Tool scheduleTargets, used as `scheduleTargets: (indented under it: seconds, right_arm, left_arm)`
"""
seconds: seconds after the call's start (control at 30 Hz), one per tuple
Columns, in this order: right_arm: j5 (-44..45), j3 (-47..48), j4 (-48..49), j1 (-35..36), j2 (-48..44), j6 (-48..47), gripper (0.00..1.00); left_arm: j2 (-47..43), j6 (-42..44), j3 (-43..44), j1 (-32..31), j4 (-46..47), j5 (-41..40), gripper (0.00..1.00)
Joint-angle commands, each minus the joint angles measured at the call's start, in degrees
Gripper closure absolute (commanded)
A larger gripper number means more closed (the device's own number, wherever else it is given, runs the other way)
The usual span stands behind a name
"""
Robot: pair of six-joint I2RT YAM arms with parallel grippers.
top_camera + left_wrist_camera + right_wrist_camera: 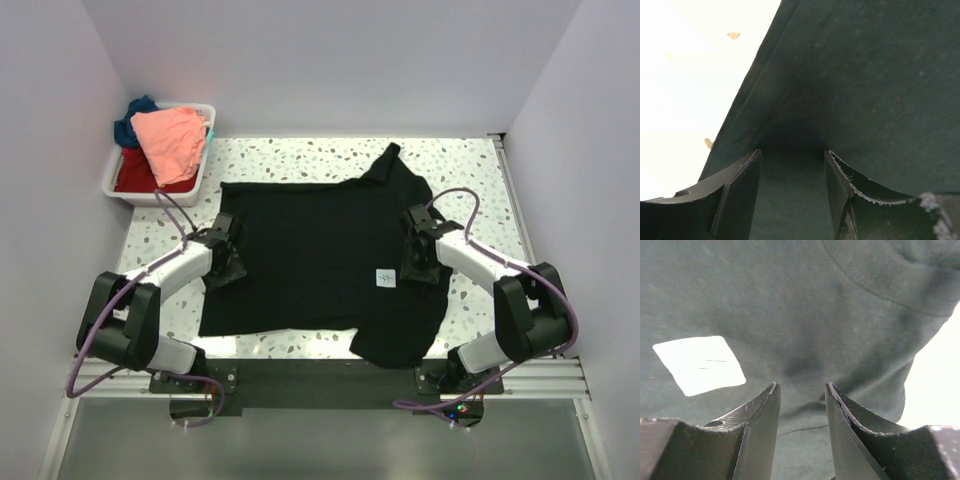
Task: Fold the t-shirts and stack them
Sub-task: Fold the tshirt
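Note:
The black t-shirt lies spread on the table, with its white label facing up and one sleeve folded over at the near right. My left gripper is open at the shirt's left edge, low over the cloth, jaws apart. My right gripper is open on the shirt's right side, just right of the label, with nothing between the fingers. The salmon-pink shirt, the red shirt and the dark blue shirt lie heaped in the bin.
The white plastic bin stands at the far left corner of the speckled table. White walls close in the back and both sides. A metal rail runs along the near edge by the arm bases.

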Motion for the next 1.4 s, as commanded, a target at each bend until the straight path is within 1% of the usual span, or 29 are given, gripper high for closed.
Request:
scheduleTargets:
  seconds: [0.0,0.03,0.1,0.13,0.17,0.2,0.23,0.3,0.33,0.4,0.47,0.5,0.53,0.6,0.63,0.67,0.7,0.73,0.77,0.83,0.87,0.93,1.03,1.1,1.2,1.37]
  right_arm:
    - [2.9,6.6,-2.8,-0.1,-3.1,1.6,0.55]
    - [3.1,9.1,-3.2,-0.1,-3.0,1.8,0.54]
    - [3.4,11.4,-3.8,-0.1,-2.0,2.0,0.54]
    - [3.9,13.6,-3.9,-0.1,-1.6,1.9,0.54]
    - [4.0,14.6,-3.7,-0.1,-1.0,1.9,0.54]
    - [4.1,15.5,-3.2,-0.1,0.1,1.7,0.54]
    - [4.9,17.3,-2.6,-0.1,0.7,1.6,0.54]
    - [5.8,20.2,-1.6,-0.1,3.9,0.9,0.54]
    - [6.6,23.7,-1.2,-0.1,5.1,0.5,0.53]
    - [6.9,27.8,0.8,-0.6,8.3,-0.8,0.51]
    - [5.9,34.7,2.5,-2.1,14.3,-1.7,0.48]
    - [4.1,37.6,3.1,-2.9,16.6,-2.2,0.47]
    - [3.4,44.0,3.3,-3.6,22.1,-2.5,0.47]
    - [2.6,50.8,3.7,-5.7,27.3,-3.5,0.47]
    - [2.1,57.5,3.9,-6.4,30.3,-3.7,0.47]
    - [1.2,61.0,3.8,-7.7,35.4,-3.8,0.47]
    - [-0.9,64.9,2.5,-8.3,38.5,-3.8,0.47]
    - [-1.6,72.0,2.0,-8.8,41.0,-3.9,0.47]
    - [-1.7,74.6,2.1,-9.2,44.9,-4.3,0.47]
    - [-3.5,79.5,3.4,-9.6,47.8,-4.5,0.47]
    - [-4.0,80.4,4.0,-9.9,49.8,-4.5,0.47]
    - [-5.3,81.3,5.9,-10.0,51.0,-3.9,0.47]
    - [-7.0,79.0,10.3,-10.1,52.0,-3.9,0.46]
    - [-8.8,78.5,11.5,-10.1,53.4,-3.8,0.46]
    - [-9.9,78.9,11.2,-10.1,55.0,-3.4,0.47]
    - [-8.2,76.6,9.8,-10.8,56.2,-3.3,0.47]
  left_arm:
    - [2.2,2.6,9.0,-0.2,-8.1,-0.8,0.41]
    - [3.8,3.3,14.0,-0.2,-8.7,-1.6,0.4]
    - [6.1,5.5,19.2,-0.2,-9.1,-2.5,0.39]
    - [8.8,6.1,24.1,-0.1,-9.1,-3.4,0.38]
    - [10.3,6.8,26.5,-0.1,-8.9,-3.6,0.38]
    - [11.8,7.9,30.8,-0.2,-8.6,-3.8,0.38]
    - [15.2,8.4,33.1,-0.1,-8.4,-3.7,0.38]
    - [18.5,9.6,39.1,-0.1,-8.2,-3.2,0.38]
    - [21.7,9.8,40.8,0.0,-7.6,-2.5,0.37]
    - [24.6,10.4,45.1,0.6,-6.3,-1.4,0.37]
    - [28.8,10.4,48.2,2.0,-5.7,0.1,0.37]
    - [29.9,10.8,50.6,2.4,-5.4,0.7,0.37]
    - [32.1,10.9,51.8,3.0,-4.7,0.8,0.37]
    - [33.9,11.9,54.2,3.5,-3.2,0.9,0.37]
    - [35.7,12.1,55.0,4.2,-2.0,1.1,0.37]
    - [36.7,12.1,56.0,4.5,-1.8,1.4,0.37]
    - [37.7,12.7,58.6,4.8,-1.8,1.8,0.37]
    - [39.6,12.9,59.9,5.3,-2.3,1.6,0.37]
    - [40.3,13.1,60.8,5.7,-2.4,1.0,0.37]
    - [41.8,13.5,61.9,6.7,-0.6,0.1,0.37]
    - [42.4,13.5,62.1,7.1,-0.2,0.1,0.37]
    - [44.2,13.0,63.4,8.4,0.0,0.4,0.37]
    - [46.3,12.8,65.2,9.6,0.3,0.1,0.37]
    - [47.3,13.2,66.1,10.0,0.8,0.4,0.37]
    - [49.4,13.7,67.8,10.6,1.7,1.1,0.37]
    - [53.0,13.8,71.5,10.8,1.7,3.3,0.37]
